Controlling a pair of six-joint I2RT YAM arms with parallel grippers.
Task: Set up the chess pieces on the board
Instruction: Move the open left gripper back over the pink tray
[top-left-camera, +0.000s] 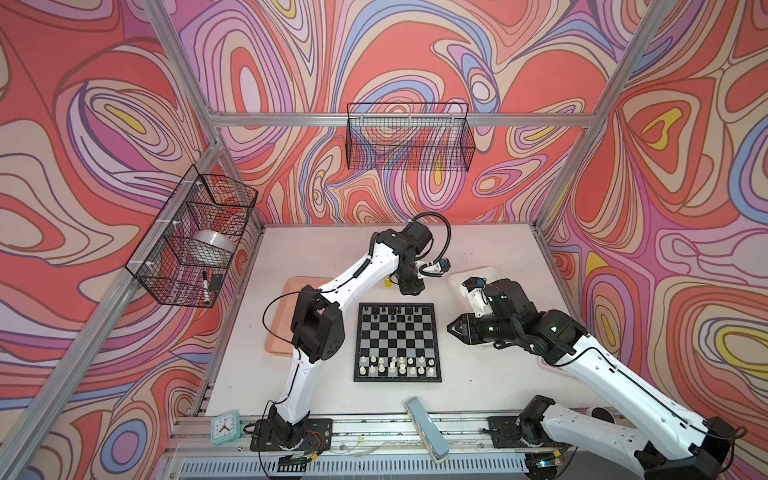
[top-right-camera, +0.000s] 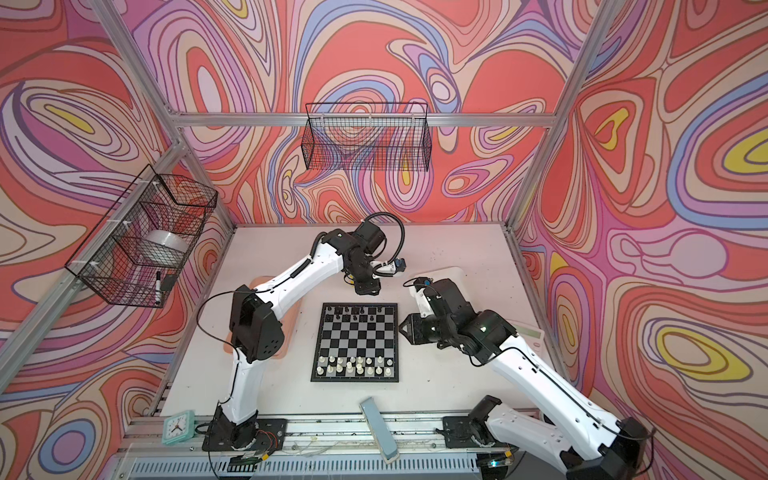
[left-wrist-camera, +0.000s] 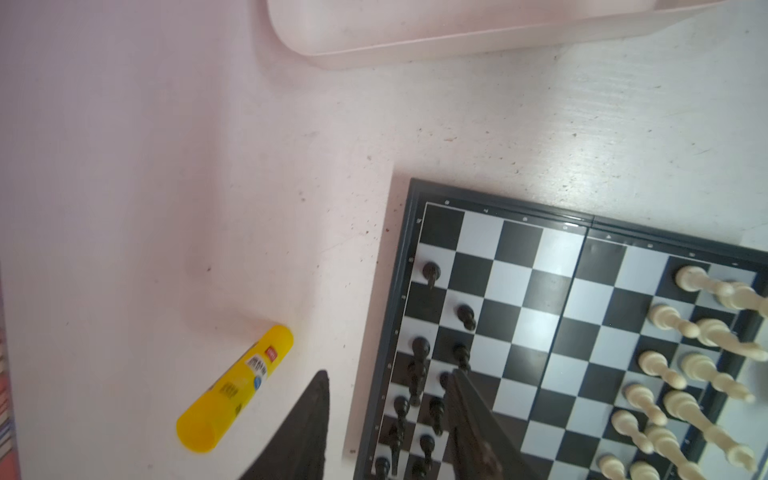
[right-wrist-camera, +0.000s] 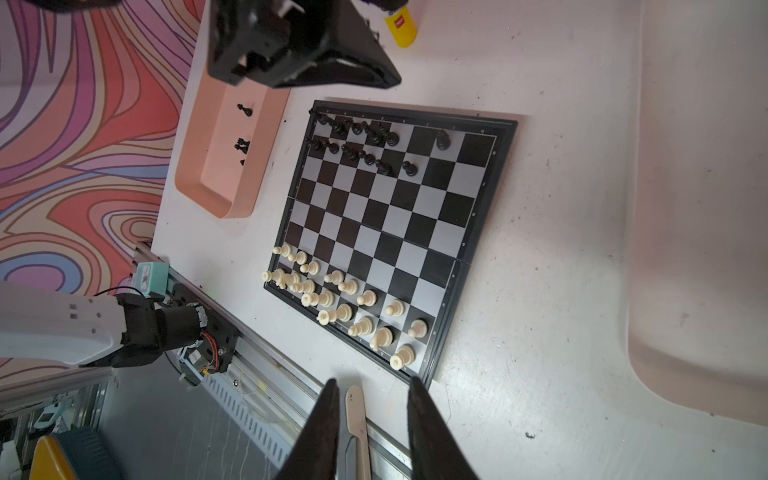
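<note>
The board (top-left-camera: 397, 332) (top-right-camera: 355, 332) lies mid-table. Black chess pieces (top-left-camera: 388, 311) fill part of its far two rows and cream-white ones (top-left-camera: 397, 365) the near two rows. Three more black pieces (right-wrist-camera: 245, 110) lie in the pink tray (right-wrist-camera: 232, 199). My left gripper (top-left-camera: 409, 291) hangs over the board's far edge. In the left wrist view it (left-wrist-camera: 388, 374) is open and holds nothing, with black pieces (left-wrist-camera: 419, 349) below it. My right gripper (top-left-camera: 451, 328) hovers off the board's right side. The right wrist view shows it (right-wrist-camera: 374, 382) open and empty, near the board's (right-wrist-camera: 386, 232) front corner.
A yellow glue stick (left-wrist-camera: 237, 386) lies just beyond the board's far edge. A white tray (top-left-camera: 461, 278) sits at the back right, under my right arm. A mint clock (top-left-camera: 225, 427) and a grey-blue stapler-like thing (top-left-camera: 426, 428) rest on the front rail. Wire baskets (top-left-camera: 409, 137) hang on the walls.
</note>
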